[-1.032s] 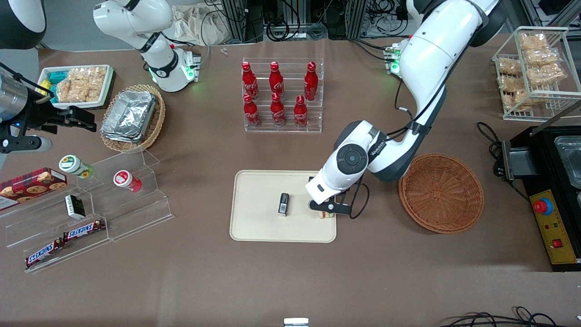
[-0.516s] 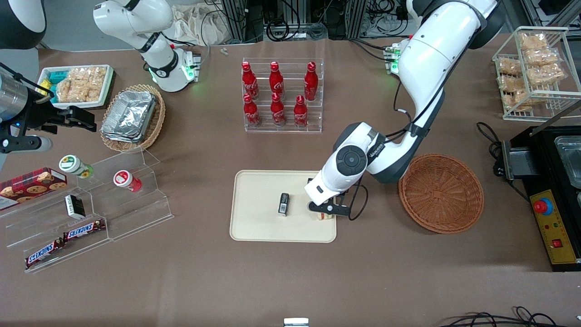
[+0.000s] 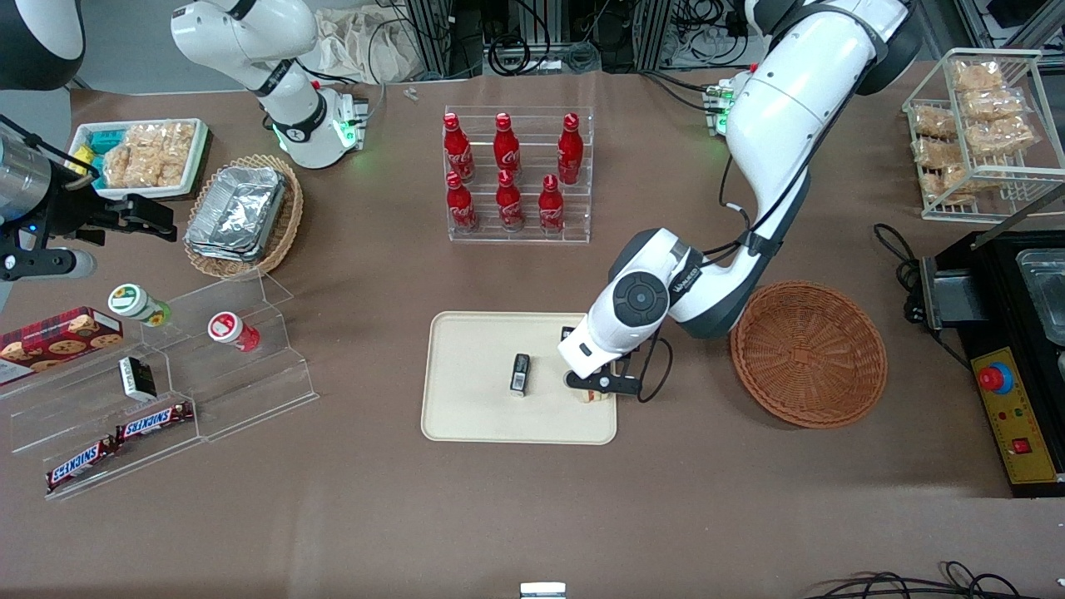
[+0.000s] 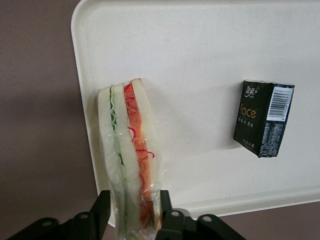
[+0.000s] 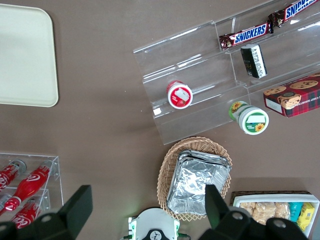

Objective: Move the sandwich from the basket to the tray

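The wrapped sandwich (image 4: 131,145) stands on edge, pale bread with a red and green filling, on the cream tray (image 4: 200,60) close to its rim. My left gripper (image 4: 134,210) is shut on the sandwich, one finger against the wrap on each side. In the front view the gripper (image 3: 595,387) is over the tray (image 3: 474,408) at its working-arm end, and only a sliver of the sandwich (image 3: 592,395) shows under it. The reddish-brown basket (image 3: 809,353) sits empty beside the tray, toward the working arm's end.
A small black packet (image 3: 520,373) lies on the tray's middle. A rack of red bottles (image 3: 516,175) stands farther from the camera. An acrylic shelf with snacks (image 3: 166,391) and a tan basket with foil containers (image 3: 241,215) lie toward the parked arm's end. A black appliance (image 3: 1023,349) is next to the basket.
The wrist has lowered slightly with the sandwich still held. The basket and the black packet have not moved.
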### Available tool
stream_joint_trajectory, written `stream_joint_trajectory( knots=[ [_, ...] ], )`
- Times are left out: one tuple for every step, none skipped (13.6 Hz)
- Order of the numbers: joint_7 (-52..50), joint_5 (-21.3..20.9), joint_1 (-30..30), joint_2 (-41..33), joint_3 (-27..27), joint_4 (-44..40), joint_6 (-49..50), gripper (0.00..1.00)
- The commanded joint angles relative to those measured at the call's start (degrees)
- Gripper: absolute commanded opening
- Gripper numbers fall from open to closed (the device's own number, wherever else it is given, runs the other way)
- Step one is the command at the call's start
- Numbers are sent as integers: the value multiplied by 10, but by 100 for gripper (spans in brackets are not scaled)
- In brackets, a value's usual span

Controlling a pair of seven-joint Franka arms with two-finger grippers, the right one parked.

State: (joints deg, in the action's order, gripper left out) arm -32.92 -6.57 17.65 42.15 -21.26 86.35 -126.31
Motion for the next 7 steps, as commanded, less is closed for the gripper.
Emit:
stream_joint_trajectory(
  knots=[
    [-21,1,6,-3,3,-13,23,100],
    [-20,2,2,-11,3,-16,49,100],
    [-14,8,-2,-20,2,-19,76,100],
    [-11,25,-9,-35,3,-23,102,99],
    [1,37,-22,-51,2,-24,131,99],
    [27,51,-32,-72,2,-24,162,99],
    [51,70,-44,-93,3,-24,190,99]
  ],
)
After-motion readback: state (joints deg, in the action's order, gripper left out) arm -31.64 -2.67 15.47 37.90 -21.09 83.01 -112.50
